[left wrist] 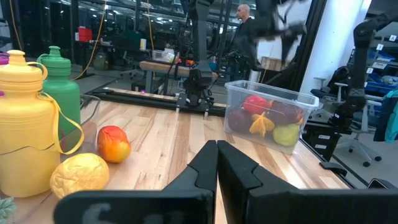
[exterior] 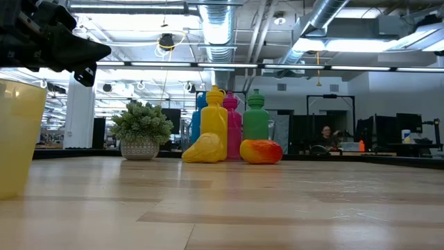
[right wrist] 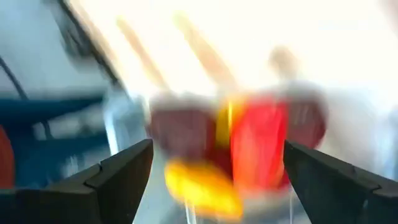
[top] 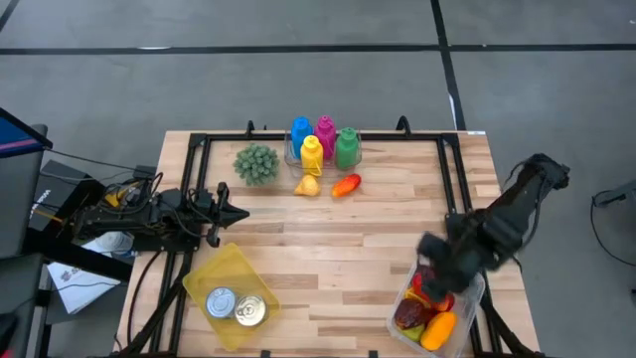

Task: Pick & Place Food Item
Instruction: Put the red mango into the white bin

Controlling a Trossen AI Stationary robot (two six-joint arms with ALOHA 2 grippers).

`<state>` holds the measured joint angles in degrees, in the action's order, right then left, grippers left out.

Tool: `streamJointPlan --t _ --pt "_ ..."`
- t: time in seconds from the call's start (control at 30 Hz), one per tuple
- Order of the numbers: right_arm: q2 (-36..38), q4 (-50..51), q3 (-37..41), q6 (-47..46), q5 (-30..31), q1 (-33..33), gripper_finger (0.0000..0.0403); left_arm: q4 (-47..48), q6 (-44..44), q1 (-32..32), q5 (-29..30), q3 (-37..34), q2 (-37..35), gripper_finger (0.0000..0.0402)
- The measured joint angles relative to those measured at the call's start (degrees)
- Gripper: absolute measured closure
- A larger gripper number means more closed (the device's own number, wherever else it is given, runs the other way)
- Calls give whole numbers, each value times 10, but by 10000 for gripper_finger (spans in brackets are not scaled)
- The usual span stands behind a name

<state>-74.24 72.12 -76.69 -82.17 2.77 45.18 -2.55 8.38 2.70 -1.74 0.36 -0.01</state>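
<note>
Clear plastic bin [top: 475, 298] at the surface's [top: 338, 249] right front corner, packed with red and yellow food items [top: 429, 316], long axis unclear. Right gripper [top: 437, 261] hovering above, fingers spread wide, nothing held. Left gripper [top: 238, 213] shut, parked over the left side.

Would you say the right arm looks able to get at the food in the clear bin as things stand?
Probably yes: the right gripper hangs just over the clear bin, jaws wide apart, the bin has no lid, and nothing lies between them.
</note>
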Motion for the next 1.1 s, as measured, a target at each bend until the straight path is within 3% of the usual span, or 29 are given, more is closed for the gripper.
streamJointPlan --t 0.2,0.4,0.57,0.8,1.1 --pt "2 20 -59 37 131 -173 53 0 0 0 0 0 0 401" --pt "-65 11 -56 53 143 -367 54 0 0 0 0 0 0 401" --pt "-159 -81 -55 121 134 -480 54 0 0 0 0 0 0 401" --pt "-270 -206 -55 147 82 -557 55 0 0 0 0 0 0 401" --pt "-342 -254 -55 78 103 -597 55 0 0 0 0 0 0 401"
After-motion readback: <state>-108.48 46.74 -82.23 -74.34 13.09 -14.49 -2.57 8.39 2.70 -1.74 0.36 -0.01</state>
